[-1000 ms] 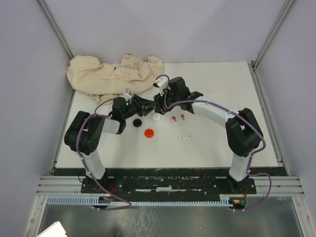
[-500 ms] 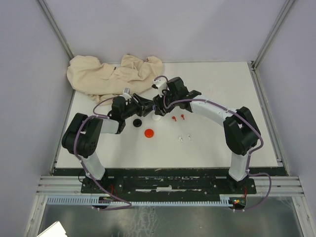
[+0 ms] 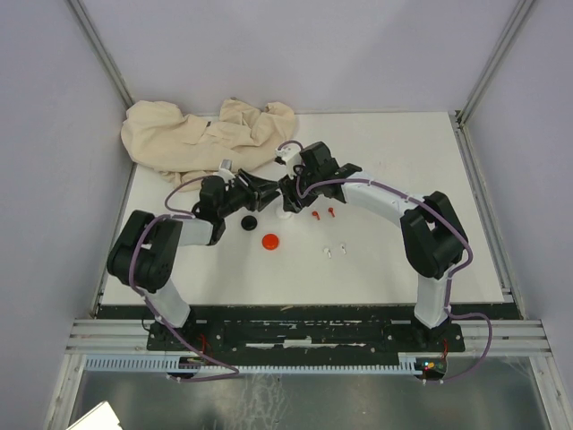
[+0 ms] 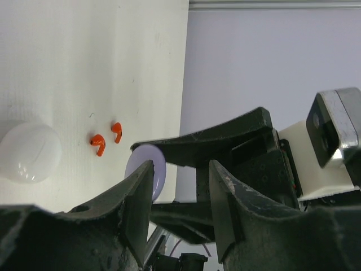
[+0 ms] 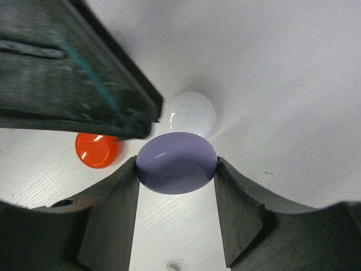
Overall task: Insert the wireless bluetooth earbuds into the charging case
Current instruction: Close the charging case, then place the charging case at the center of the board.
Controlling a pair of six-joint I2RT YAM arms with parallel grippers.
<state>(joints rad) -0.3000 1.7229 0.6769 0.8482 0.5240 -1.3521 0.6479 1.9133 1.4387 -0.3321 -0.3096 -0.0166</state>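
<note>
Wht table [image 3: 403, 260], lavender walls [image 3: 313, 54]

The left arm [image 3: 148, 255] has swung its big lower joint further out to the left. The left gripper [image 3: 269, 192] has its fingers wider apart than one second ago. The right arm [image 3: 428, 237] has also leaned a little to the left, and the right gripper [image 3: 292, 191] has shifted slightly the same way.
</note>
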